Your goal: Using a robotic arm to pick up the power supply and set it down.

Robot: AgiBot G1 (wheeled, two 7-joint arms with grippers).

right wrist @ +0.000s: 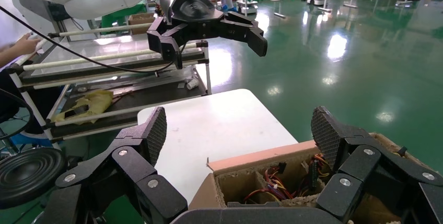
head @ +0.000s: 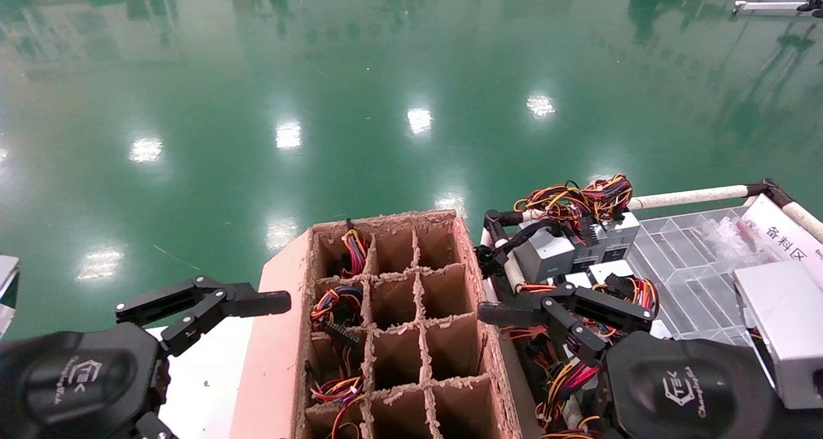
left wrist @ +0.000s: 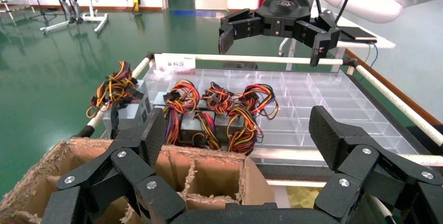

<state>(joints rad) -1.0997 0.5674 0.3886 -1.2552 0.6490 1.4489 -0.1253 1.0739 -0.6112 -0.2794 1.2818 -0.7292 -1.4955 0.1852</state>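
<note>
Hung right gripper [head: 514,313] low over wires, fingers [head: 498,313] spread and bare, ready to grab. Parked left gripper [head: 212,310] beside box [head: 398,336], fingers loose too. Sat power supply [head: 543,252] farther off on tray [head: 694,278], wires on top, waiting.

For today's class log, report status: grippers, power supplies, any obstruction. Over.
Left gripper open, empty, beside the brown divided cardboard box. Right gripper open, empty, above the silver-grey power supplies with coloured wire bundles. No obstruction seen.
</note>
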